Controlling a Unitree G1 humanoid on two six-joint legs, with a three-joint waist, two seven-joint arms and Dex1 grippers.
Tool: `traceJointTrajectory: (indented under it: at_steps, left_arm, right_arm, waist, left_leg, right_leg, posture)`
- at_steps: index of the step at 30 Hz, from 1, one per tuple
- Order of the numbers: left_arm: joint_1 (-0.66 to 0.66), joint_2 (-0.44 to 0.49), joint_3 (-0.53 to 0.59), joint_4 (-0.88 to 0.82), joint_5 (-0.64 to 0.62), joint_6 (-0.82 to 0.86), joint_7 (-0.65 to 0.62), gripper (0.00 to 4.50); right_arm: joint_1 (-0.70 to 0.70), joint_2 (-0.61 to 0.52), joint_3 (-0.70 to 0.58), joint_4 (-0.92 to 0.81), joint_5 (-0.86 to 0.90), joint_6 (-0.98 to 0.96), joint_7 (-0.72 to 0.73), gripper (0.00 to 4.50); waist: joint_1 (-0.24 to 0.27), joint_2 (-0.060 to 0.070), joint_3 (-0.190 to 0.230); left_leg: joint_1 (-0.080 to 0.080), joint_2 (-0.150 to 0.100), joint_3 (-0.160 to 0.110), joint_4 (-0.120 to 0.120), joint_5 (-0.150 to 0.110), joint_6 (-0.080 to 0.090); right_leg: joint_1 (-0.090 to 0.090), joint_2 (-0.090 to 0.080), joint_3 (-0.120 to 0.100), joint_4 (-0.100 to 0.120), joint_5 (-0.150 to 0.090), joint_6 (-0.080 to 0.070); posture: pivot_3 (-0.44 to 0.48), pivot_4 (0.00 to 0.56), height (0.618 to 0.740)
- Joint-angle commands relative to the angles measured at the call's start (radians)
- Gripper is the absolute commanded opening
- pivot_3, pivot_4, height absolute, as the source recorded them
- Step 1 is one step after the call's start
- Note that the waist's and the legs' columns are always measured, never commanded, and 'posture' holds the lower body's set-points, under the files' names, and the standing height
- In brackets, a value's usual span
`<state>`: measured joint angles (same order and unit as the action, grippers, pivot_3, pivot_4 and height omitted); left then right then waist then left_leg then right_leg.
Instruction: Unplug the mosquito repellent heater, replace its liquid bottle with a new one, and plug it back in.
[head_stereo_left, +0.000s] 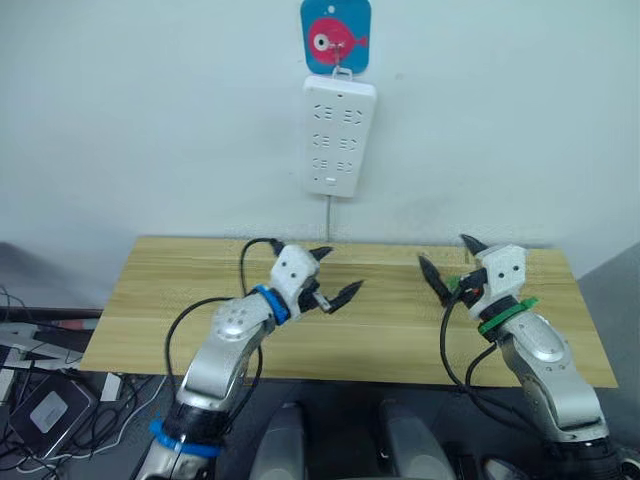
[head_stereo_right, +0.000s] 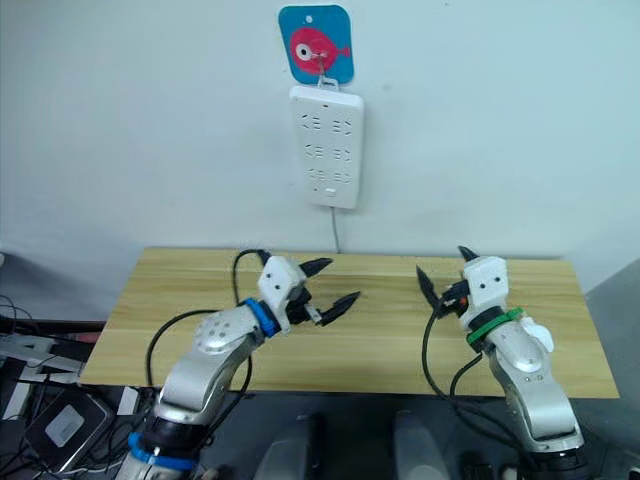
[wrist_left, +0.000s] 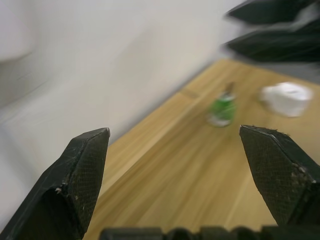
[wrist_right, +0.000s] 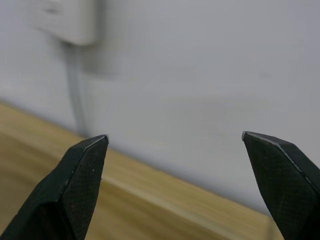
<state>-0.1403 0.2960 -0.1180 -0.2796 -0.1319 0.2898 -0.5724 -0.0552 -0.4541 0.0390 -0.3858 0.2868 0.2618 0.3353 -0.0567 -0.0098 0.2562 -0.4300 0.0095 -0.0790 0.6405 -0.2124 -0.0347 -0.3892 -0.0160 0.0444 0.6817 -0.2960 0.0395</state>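
In the left wrist view, the mosquito repellent heater (wrist_left: 286, 98) is a blurred white rounded lump lying on the wooden table (head_stereo_left: 400, 330). A small green liquid bottle (wrist_left: 222, 108) stands upright a short way from it. Neither is in a gripper. My left gripper (head_stereo_left: 343, 268) hovers open over the table's middle, with nothing between its fingers. My right gripper (head_stereo_left: 442, 250) is raised over the right half of the table, open and empty too. Its black fingers (wrist_left: 277, 30) hang above the heater in the left wrist view.
A long white power strip (head_stereo_left: 340, 135) hangs on the wall above the table's far edge from a blue fish hook (head_stereo_left: 335, 35), its sockets bare and its cable running down behind the table. Cables and boxes (head_stereo_left: 45, 400) lie on the floor at the left.
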Motion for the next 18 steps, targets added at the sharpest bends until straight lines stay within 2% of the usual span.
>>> traceJointTrajectory:
  at_steps: [1,5,9,15,18]
  left_arm:
    - [0.165,-0.015,0.084,-0.153,0.042,-0.037,0.135,4.50]
    - [0.378,-0.063,0.152,-0.180,0.077,-0.109,0.251,4.50]
    - [0.472,-0.106,0.169,-0.110,0.088,-0.199,0.303,4.50]
    - [0.408,-0.159,0.145,0.126,0.125,-0.344,0.367,4.50]
    - [0.309,-0.177,0.133,0.312,0.150,-0.451,0.393,4.50]
  right_arm:
    - [-0.040,-0.058,0.009,-0.091,0.070,0.107,0.109,4.46]
    - [-0.112,-0.130,0.008,-0.113,0.133,0.188,0.229,4.46]
    - [-0.190,-0.185,0.020,-0.119,0.201,0.258,0.343,4.46]
    - [-0.271,-0.222,0.047,-0.146,0.264,0.360,0.430,4.46]
    - [-0.294,-0.227,0.055,-0.171,0.280,0.408,0.441,4.46]
  waist:
    - [0.003,-0.001,0.001]
    - [0.012,-0.005,0.011]
    - [0.029,-0.007,0.023]
    - [0.032,-0.010,0.049]
    - [0.031,-0.010,0.064]
  left_leg:
    - [0.000,-0.001,0.000,0.000,0.000,0.000]
    - [0.000,-0.001,0.000,0.000,0.000,0.000]
    - [0.000,-0.001,0.000,0.000,0.000,0.000]
    - [-0.001,-0.003,0.001,0.000,0.000,0.000]
    - [-0.002,-0.003,0.000,0.000,0.000,0.000]
  right_leg:
    - [0.000,-0.002,0.000,0.000,0.000,0.000]
    - [0.000,-0.003,0.000,-0.001,0.000,0.000]
    - [0.001,-0.003,0.000,-0.001,0.000,0.000]
    - [0.000,-0.004,-0.001,-0.002,0.000,0.000]
    - [0.000,-0.004,-0.001,-0.001,0.000,0.000]
  posture:
    - [-0.015,0.284,0.740]
    - [0.020,0.309,0.740]
    - [0.034,0.334,0.740]
    - [0.034,0.374,0.740]
    - [0.017,0.391,0.740]
